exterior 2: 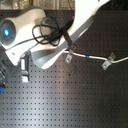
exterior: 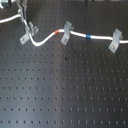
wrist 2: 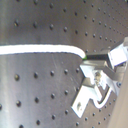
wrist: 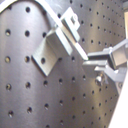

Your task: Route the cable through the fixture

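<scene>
Cable (exterior: 75,34) runs across our table (exterior: 65,90) through three clips. We cannot tell our gripper's (wrist: 102,64) opening; the fixture (exterior: 29,32) is partly hidden.

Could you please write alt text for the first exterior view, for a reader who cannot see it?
A white cable with a red band and a blue band runs across the top of a dark perforated board, passing three grey clips: one at the first exterior view's left, one in the middle, one at its right.
</scene>
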